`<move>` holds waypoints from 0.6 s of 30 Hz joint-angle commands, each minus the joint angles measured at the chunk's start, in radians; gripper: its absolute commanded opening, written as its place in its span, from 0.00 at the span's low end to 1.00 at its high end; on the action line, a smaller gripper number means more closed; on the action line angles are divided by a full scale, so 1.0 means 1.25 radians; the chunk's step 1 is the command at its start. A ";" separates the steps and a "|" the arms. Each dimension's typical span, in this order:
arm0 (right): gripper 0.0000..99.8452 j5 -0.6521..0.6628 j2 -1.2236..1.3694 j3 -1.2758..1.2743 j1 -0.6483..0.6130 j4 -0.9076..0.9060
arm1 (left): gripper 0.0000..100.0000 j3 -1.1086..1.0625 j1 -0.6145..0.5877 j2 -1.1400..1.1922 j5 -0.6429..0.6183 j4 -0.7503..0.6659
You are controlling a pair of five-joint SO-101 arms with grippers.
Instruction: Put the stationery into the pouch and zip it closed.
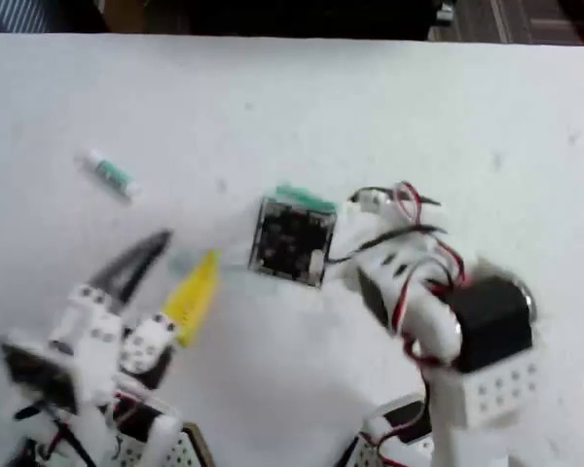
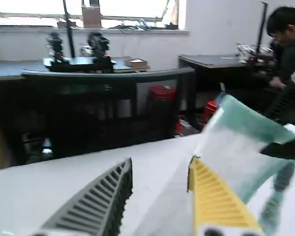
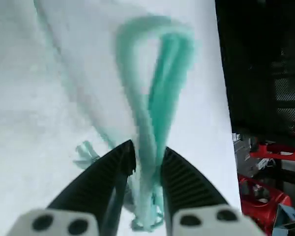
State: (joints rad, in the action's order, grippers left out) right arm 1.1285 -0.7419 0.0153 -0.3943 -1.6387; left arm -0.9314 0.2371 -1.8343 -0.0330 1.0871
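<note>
Right pincer (image 3: 147,156): clamped on the teal edge of the pouch (image 3: 162,73), jaws nearly together with the trim pinched between them.
Left pincer (image 2: 161,167): wide open and empty, grey finger and yellow finger spread, low over the tabletop (image 1: 273,97).
Pouch position: mid-tabletop and apparently lifted by its teal edge. Its pale body hangs just beside the yellow finger of the left arm; whether they touch, I cannot tell.
Stationery: one small green-and-white stick (image 1: 109,175) lies at the far left, well apart from the pouch and both arms.
Risk one: that is a thin pinch on a soft edge, so a tug could slide the trim out and drop the pouch.
Risk two: the mouth looks folded flat, so a stick pushed at it may shove the pouch along instead of going in.
Risk three: the stick is small and looks round, and a clumsy nip could send it rolling farther off.
Risk four: with both arms working close at the pouch, they could knock together.
</note>
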 commanded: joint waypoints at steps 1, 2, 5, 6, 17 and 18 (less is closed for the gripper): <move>0.02 -0.052 -0.060 0.031 0.019 0.017 | 0.20 0.050 -0.176 0.009 0.007 -0.027; 0.02 -0.066 -0.069 0.031 0.019 0.015 | 0.20 0.028 -0.224 0.009 0.006 -0.047; 0.02 -0.098 -0.093 0.029 0.018 0.008 | 0.20 -0.134 -0.336 0.019 -0.033 -0.203; 0.02 -0.102 -0.099 0.026 0.014 0.003 | 0.20 -0.200 -0.354 0.040 -0.044 -0.274; 0.02 -0.106 -0.182 -0.228 0.015 0.051 | 0.20 -0.011 -0.404 0.702 -0.156 -0.301; 0.02 -0.106 -0.199 -0.250 0.018 0.063 | 0.20 0.045 -0.420 0.779 -0.169 -0.290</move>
State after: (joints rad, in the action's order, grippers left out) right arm 1.0012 -0.9567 -0.2440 -0.3851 -1.6049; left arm -1.0894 -0.2447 -1.1408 -0.1926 0.7066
